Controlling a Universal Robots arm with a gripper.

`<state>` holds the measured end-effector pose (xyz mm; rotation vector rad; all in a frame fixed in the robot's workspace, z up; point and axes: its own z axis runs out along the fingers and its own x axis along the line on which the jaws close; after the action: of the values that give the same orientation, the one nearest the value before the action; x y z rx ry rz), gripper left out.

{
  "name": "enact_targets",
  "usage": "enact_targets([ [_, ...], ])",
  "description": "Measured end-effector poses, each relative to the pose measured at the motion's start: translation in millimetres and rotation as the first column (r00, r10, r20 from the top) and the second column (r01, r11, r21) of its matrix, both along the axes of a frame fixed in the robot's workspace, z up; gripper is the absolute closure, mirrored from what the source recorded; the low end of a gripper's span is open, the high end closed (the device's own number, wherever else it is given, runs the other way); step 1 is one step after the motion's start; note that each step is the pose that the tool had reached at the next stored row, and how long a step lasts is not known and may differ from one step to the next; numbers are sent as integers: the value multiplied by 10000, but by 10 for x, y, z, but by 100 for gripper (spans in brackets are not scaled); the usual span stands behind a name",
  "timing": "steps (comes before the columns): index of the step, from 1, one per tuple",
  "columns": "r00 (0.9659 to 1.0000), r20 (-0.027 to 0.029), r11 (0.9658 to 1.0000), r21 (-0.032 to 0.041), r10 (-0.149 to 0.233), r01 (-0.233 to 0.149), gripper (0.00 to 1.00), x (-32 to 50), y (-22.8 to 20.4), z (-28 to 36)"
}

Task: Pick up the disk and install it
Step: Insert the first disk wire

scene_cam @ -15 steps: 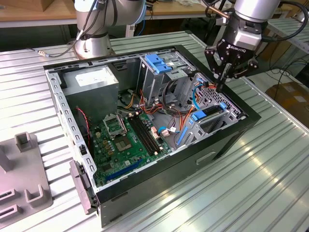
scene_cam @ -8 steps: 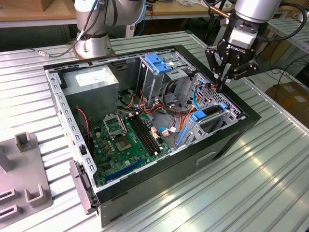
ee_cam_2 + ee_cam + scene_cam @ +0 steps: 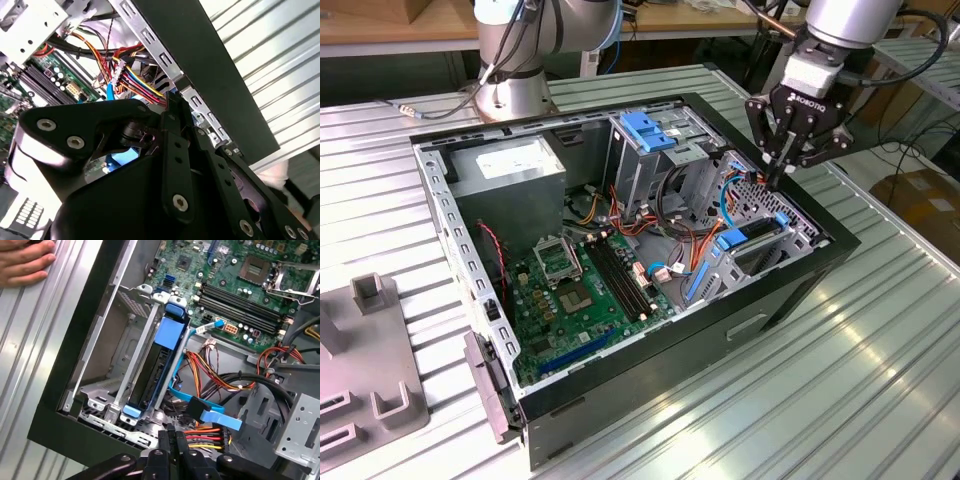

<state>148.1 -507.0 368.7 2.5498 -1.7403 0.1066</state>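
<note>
The disk (image 3: pixel 150 375) sits on edge in the drive cage (image 3: pixel 107 412) at one corner of the open computer case. Its bright blue carrier rail (image 3: pixel 169 335) frames it, and its dark face shows between the rails. In the exterior view the disk (image 3: pixel 757 234) lies in the cage at the case's right end. My gripper (image 3: pixel 777 172) hovers just above that cage, a little apart from the disk, with its black fingers (image 3: pixel 168 440) closed on a bundle of power cables. The second wrist view shows the gripper's linkage (image 3: pixel 175 165) over the case edge.
The case (image 3: pixel 620 390) lies open on a ribbed metal table (image 3: pixel 820 400), showing the motherboard (image 3: pixel 575 290), power supply (image 3: pixel 510 170), cable bundles (image 3: pixel 210 375) and a blue data cable (image 3: pixel 210 412). A person's hand (image 3: pixel 25 260) rests on the table beside the case. A grey fixture (image 3: pixel 365 360) stands at the exterior view's left.
</note>
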Motion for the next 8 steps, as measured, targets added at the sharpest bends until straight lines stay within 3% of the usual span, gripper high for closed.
enact_targets([
  [3, 9982, 0, 9982, 0, -605, 605, 84, 0, 0, -9],
  [8, 9892, 0, 9892, 0, -1464, 1464, 84, 0, 0, -21],
])
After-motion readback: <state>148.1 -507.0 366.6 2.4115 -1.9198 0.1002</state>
